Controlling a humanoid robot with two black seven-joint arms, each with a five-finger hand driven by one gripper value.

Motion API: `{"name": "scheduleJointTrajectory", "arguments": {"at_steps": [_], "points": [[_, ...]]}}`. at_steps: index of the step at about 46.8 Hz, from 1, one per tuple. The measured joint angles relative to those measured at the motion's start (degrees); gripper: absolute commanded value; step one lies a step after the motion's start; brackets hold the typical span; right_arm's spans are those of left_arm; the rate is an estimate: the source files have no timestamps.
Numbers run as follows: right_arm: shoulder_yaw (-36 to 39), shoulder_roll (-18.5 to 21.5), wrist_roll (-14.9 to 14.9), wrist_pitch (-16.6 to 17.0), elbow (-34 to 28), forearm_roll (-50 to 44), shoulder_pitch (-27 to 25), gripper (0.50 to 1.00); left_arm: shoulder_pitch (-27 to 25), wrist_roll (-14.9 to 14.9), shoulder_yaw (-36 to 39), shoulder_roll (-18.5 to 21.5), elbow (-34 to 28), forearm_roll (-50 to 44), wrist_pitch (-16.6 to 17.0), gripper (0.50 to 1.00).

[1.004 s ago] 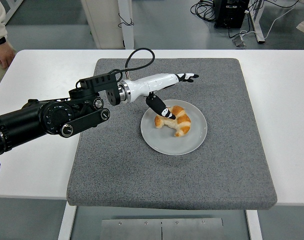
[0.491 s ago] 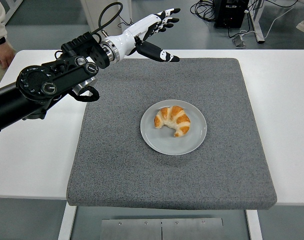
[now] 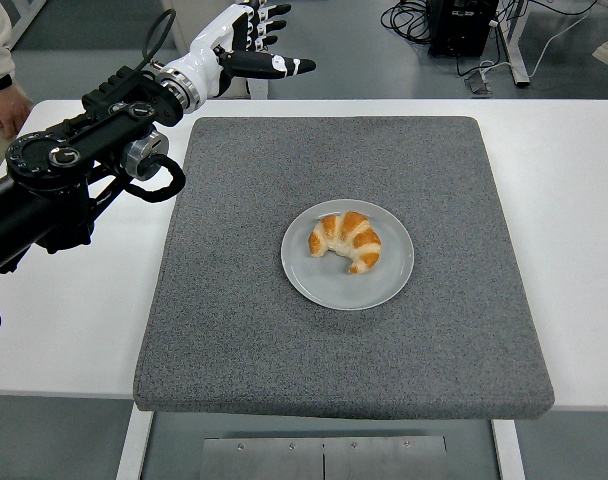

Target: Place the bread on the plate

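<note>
A golden croissant [image 3: 346, 240] lies on a round grey plate [image 3: 392, 279] near the middle of the grey mat [image 3: 284, 340]. My left hand [image 3: 252, 40] is raised high over the mat's far left corner, well away from the plate. Its white fingers [image 3: 272, 66] with black tips are spread and hold nothing. The black left arm [image 3: 64, 180] comes in from the left edge. The right arm is out of view.
The mat lies on a white table [image 3: 574, 200]. A person's hand and sleeve [image 3: 2, 95] show at the top left edge. Cables and equipment [image 3: 464, 25] stand on the floor beyond the table.
My left hand has let go of the croissant on the plate, lifted, and pulled back to the upper left. The croissant has stayed on the plate.
</note>
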Motion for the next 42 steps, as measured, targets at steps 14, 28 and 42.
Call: {"name": "scheduleJointTrajectory", "arguments": {"at_steps": [14,28,42], "points": [[0.09,0.0,0.02,0.25,0.48,0.0,0.07,1.0,4.13,-1.48,-5.48,-0.16,6.2,-5.41,-6.61,0.977],[-0.01,0.0,0.0,0.16,0.5,0.0,-0.1,1.0,5.59,-2.43,-11.86,-2.4,17.48,-6.72,-15.99,0.98],[0.13,0.0,0.01,0.62,1.01,0.0,0.0,1.0,7.14,-3.94,-11.64,-4.99,22.95,-10.22,-19.06,0.98]]}}
